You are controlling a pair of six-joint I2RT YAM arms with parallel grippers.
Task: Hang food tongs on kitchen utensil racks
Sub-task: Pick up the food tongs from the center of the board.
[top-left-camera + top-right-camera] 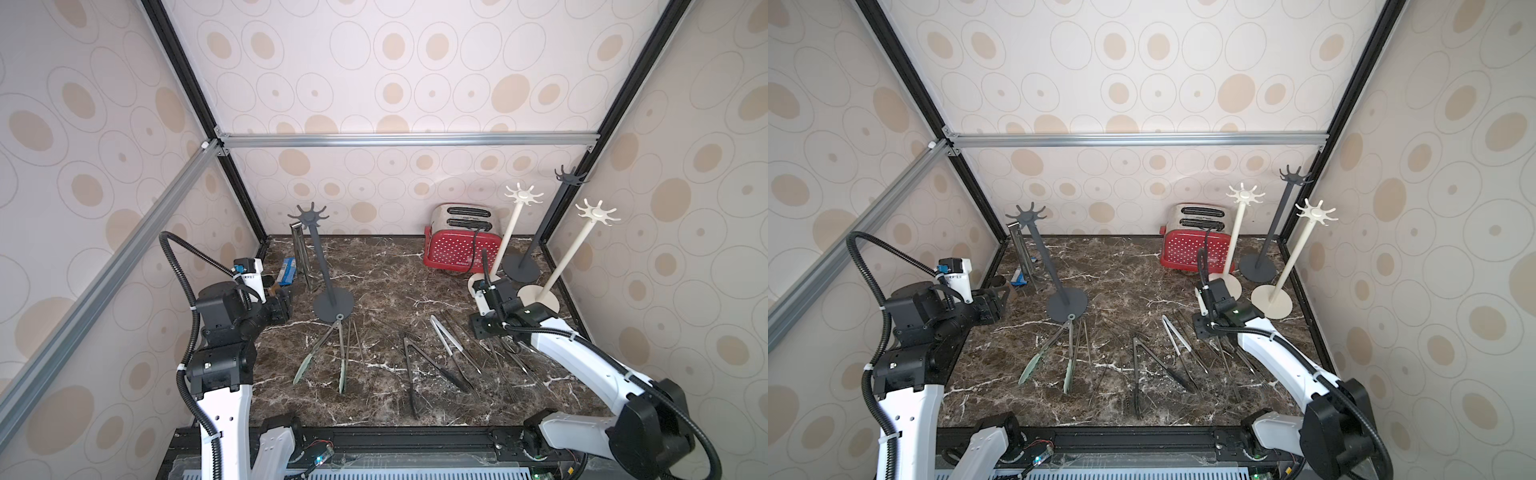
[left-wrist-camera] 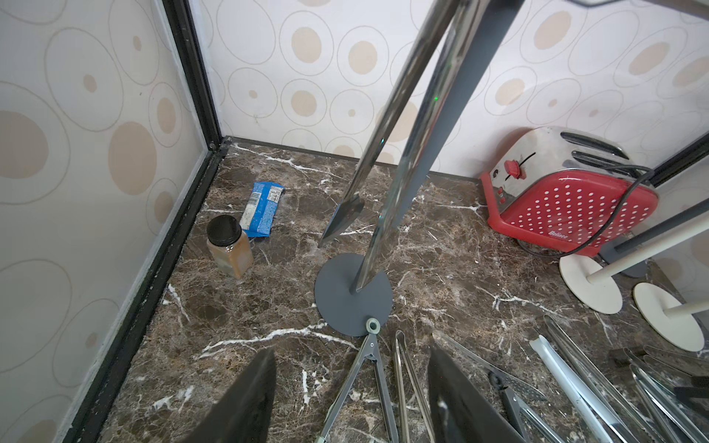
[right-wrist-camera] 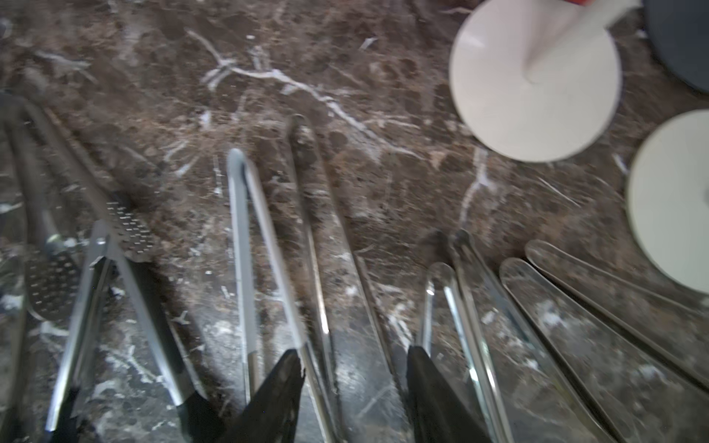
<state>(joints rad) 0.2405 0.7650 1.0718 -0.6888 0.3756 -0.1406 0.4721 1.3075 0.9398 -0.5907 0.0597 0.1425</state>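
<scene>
Tongs [image 1: 409,365] lie fanned across the 6 o'clock half of the table [image 1: 386,274], hinge ends toward 12 and tips toward the robot. The green-tipped tongs [image 1: 341,357] touch their ring end to the base of the near dark grey rack [image 1: 333,307] at 10 o'clock, and their arms run to 6 and 7. The black tongs [image 1: 1136,374] open toward 6 and 4. The white tongs [image 3: 238,230] run from 11 to 5. More steel tongs [image 3: 552,330] lie at 4 o'clock, partly under the right arm. One hanging pair [image 2: 343,216] drops from that rack's crown on its 9 o'clock side, long axis upright, tips down.

Two cream racks [image 1: 523,194] [image 1: 598,212] and the far dark grey rack [image 1: 521,268] stand together at 2 o'clock, beside the toaster [image 1: 457,249] at 1.

The right gripper [image 3: 353,353] sits low over the lying tongs at 4 o'clock. Its jaws are spread, and a slim steel pair [image 3: 310,237] runs below them. They do not touch it. The left gripper [image 2: 351,347] hangs at 9 o'clock, jaws spread and holding nothing, facing the near rack's base.
</scene>
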